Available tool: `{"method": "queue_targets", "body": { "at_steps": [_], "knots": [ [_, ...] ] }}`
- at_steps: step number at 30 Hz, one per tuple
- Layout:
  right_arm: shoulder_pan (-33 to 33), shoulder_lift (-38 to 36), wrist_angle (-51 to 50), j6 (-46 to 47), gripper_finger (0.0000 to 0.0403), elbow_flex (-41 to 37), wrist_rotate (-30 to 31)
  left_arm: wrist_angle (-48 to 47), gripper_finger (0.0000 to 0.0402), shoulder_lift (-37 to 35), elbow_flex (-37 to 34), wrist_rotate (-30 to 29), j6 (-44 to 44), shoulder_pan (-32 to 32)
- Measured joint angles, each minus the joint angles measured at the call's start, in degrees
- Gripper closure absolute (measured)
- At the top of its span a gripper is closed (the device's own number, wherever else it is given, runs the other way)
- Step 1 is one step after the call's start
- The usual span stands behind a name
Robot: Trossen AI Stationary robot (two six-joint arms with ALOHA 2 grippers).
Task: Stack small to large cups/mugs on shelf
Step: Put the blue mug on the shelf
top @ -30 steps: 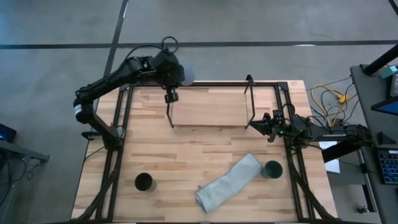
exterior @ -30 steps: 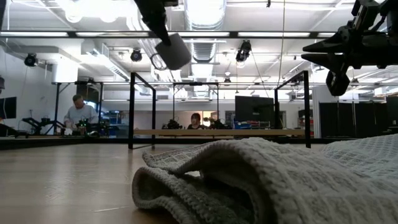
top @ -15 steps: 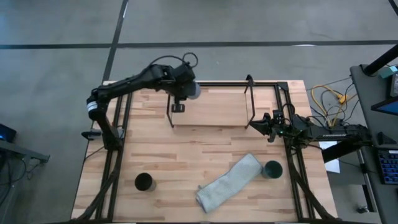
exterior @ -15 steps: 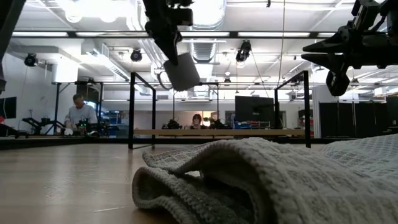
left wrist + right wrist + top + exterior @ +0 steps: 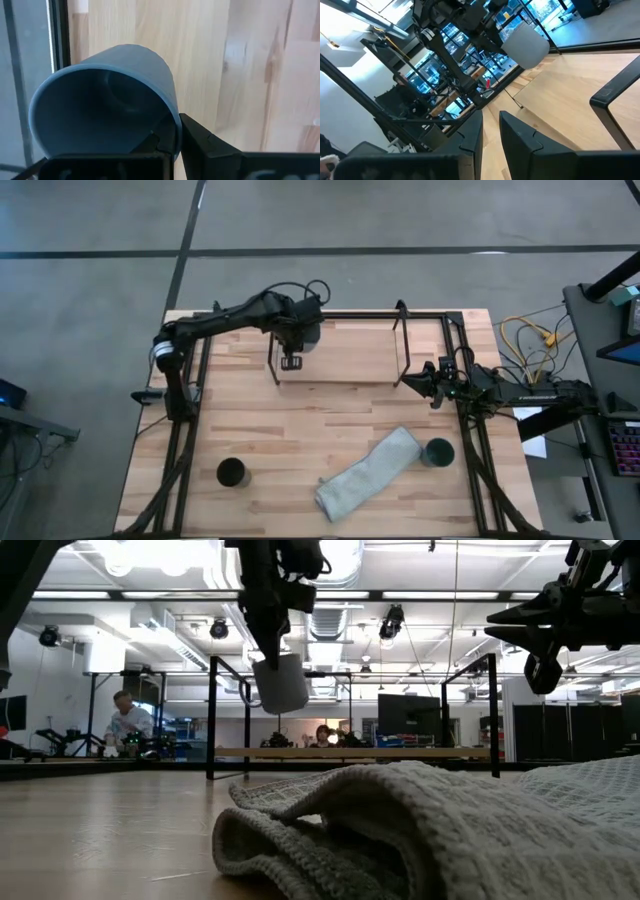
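My left gripper (image 5: 300,340) is shut on the grey-blue mug (image 5: 311,332) and holds it in the air over the left part of the shelf (image 5: 350,355). In the low view the mug (image 5: 280,683) hangs well above the shelf board (image 5: 400,752). My right gripper (image 5: 424,380) waits at the shelf's right end, empty, its fingers a narrow gap apart (image 5: 491,131). The black cup (image 5: 231,472) stands on the tabletop near the front left. The dark teal cup (image 5: 437,451) stands near the front right. My left gripper holds the mug by the wall at its rim (image 5: 169,134), one finger inside the mug and one finger (image 5: 200,137) outside. The fingers come from above, pointing down. The mug hangs below them roughly upright, mouth up, lifted clear of the shelf (image 5: 280,683).
A grey-green cloth (image 5: 368,472) lies crumpled on the tabletop between the two standing cups and fills the low view's foreground (image 5: 420,830). Black rod frames rise at both ends of the shelf (image 5: 402,345). People are in the room beyond the table (image 5: 128,725).
My left gripper has carried the mug from beyond the shelf's far left corner toward the table's right and near side, over the shelf board, and down. The mug has swung from tilted to roughly upright. The right arm has kept still.
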Motion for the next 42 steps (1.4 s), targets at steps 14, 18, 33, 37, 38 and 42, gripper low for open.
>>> {"method": "queue_targets", "body": {
  "at_steps": [14,18,33,37,38,42],
  "knots": [
    [0.0,0.0,0.0,0.0,0.0344,0.0,0.0,0.0,0.0401,3.9,0.0,0.1,-9.2,-0.1],
    [0.0,0.0,0.0,0.0,0.0344,0.0,0.0,-0.1,0.0401,5.0,0.0,0.1,-9.2,-0.1],
    [0.0,0.0,0.0,0.0,0.0344,0.0,0.0,-3.3,0.0401,6.7,-0.2,0.7,-12.2,-0.1],
    [0.0,0.0,0.0,0.0,0.0344,0.0,0.0,-3.1,0.0401,6.7,-0.2,1.6,-12.3,-0.1],
    [0.0,0.0,0.0,0.0,0.0344,0.0,0.0,-3.1,0.0401,6.7,-0.2,2.1,-12.4,-0.1],
    [0.0,0.0,0.0,0.0,0.0344,0.0,0.0,-3.0,0.0401,6.9,-0.4,2.8,-12.4,-0.1]
  ]
}}
